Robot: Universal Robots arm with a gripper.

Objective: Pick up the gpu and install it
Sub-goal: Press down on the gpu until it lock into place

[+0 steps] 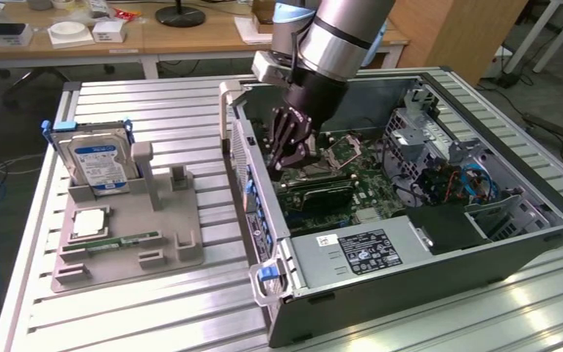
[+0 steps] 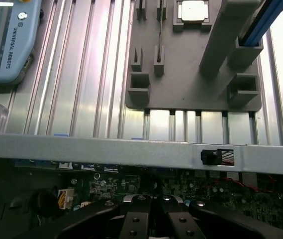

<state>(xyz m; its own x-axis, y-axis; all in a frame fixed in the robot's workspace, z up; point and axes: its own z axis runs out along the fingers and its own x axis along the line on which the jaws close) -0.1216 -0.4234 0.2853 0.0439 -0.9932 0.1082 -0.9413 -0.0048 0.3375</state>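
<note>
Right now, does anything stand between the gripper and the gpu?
Nothing visible does. The shut gripper hangs inside the open computer case, with the gpu on the motherboard just beside its fingertips.

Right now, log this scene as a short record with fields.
end effector: shut, lowered inside the open computer case
gpu: dark card on the motherboard, just beside the end effector; contact unclear
hard drive: upright in the grey fixture
memory stick: standing on its long edge in the fixture
</note>
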